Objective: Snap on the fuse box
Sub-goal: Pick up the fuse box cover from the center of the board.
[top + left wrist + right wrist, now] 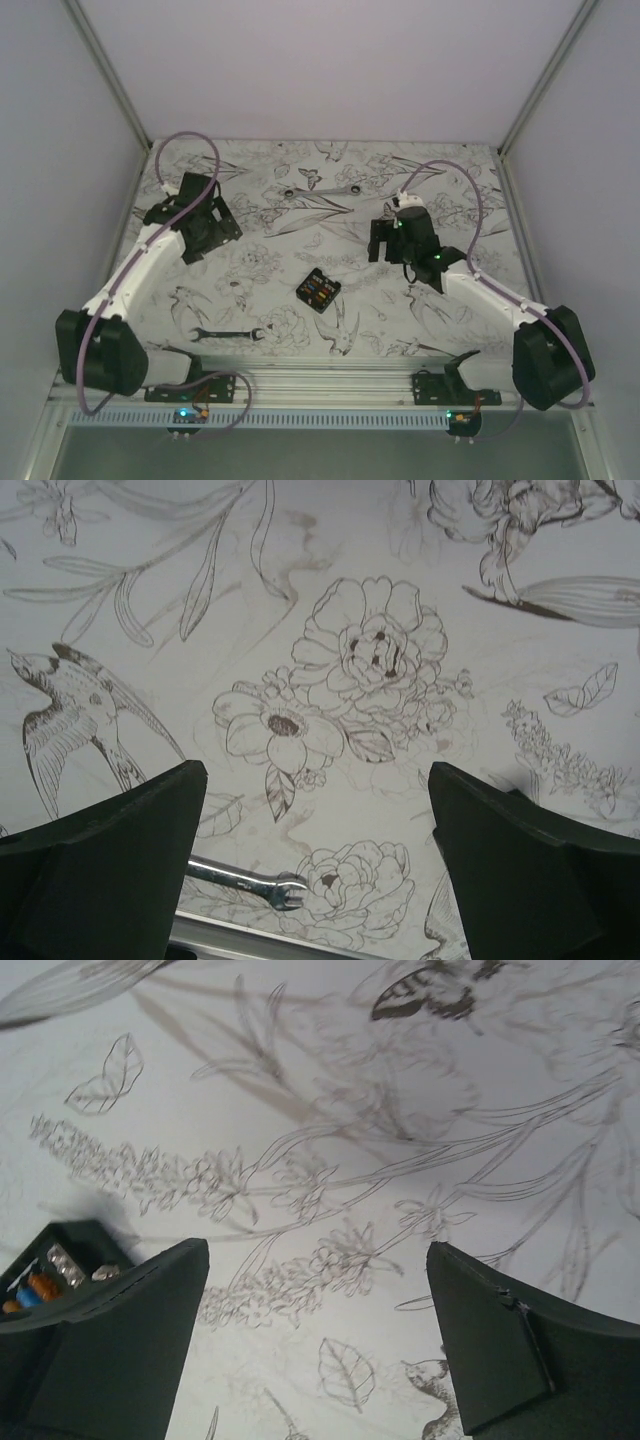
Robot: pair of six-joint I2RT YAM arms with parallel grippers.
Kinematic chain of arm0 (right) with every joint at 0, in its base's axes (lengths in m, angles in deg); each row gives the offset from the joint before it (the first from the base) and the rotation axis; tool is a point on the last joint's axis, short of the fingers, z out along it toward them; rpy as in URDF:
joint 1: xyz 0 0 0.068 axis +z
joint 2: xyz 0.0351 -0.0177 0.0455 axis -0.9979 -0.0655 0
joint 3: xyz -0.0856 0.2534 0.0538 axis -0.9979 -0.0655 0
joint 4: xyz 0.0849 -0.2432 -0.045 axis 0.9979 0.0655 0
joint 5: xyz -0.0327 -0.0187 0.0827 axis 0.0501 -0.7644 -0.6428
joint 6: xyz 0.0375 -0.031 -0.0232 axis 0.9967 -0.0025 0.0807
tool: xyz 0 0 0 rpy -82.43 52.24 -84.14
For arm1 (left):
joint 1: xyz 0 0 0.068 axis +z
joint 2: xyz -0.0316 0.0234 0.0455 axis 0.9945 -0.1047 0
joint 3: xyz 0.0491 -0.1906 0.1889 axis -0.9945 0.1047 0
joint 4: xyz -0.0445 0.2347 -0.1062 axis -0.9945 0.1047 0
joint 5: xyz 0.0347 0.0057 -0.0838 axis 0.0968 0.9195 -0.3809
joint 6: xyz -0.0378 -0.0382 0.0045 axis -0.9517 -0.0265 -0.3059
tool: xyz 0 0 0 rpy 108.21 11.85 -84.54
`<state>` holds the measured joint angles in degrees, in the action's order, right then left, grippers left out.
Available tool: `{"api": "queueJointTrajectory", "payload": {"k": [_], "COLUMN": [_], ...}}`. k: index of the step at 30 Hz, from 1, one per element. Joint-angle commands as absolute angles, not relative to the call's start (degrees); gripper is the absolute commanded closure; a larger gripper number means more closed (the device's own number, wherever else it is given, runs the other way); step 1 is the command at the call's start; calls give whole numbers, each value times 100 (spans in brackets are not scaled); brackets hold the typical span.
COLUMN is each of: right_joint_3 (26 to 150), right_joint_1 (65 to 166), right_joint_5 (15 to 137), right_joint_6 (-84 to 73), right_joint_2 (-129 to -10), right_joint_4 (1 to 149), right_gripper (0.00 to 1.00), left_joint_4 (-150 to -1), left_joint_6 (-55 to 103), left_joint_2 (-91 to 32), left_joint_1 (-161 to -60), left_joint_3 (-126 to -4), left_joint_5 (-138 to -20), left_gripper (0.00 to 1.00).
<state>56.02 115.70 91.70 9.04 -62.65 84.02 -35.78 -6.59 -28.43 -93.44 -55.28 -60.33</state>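
While left hand and right hand gape empty, wrenches flank the fuse box.

Seemingly free room around fuse box

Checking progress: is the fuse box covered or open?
Open: the fuse box shows its coloured fuses uncovered, seen from above.

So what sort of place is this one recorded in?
Probably a lab robot cell, not a real workshop: plain white walls on metal posts, a flower-print table cover, and a fuse box and wrenches laid out as props.
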Motion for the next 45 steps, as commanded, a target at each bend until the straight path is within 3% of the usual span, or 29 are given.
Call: {"api": "queueJointTrajectory", "payload": {"k": [1, 13, 19, 30, 45], "right_joint_3": [5532, 5594, 5578, 5590, 5608], "right_joint_1": [11384, 11323, 11306, 11281, 11205], "right_joint_5": [9656, 9603, 9550, 9450, 9279], "right_joint_6": [828, 647, 595, 550, 552], "right_joint_2": [-6231, -6790, -6821, -6944, -7139], "right_joint_4": [8023, 7608, 7591, 7563, 7494], "right_gripper": [0, 0, 0, 0, 0], "left_joint_4": [-3355, -3851, -5121, -6726, -7192], "left_joint_6": [-279, -498, -1115, -1770, -2063], "left_joint_2": [-3602, -7004, -7824, -8543, -9326], "left_joint_1": [-9172, -9016, -8577, -8161, -7973], "left_joint_3": [-6199, -9294, -9422, -9391, -9805], "left_joint_5": [-6088, -6974, -7852, -8270, -8663], "left_gripper": [2, 2, 8, 34, 51]}}
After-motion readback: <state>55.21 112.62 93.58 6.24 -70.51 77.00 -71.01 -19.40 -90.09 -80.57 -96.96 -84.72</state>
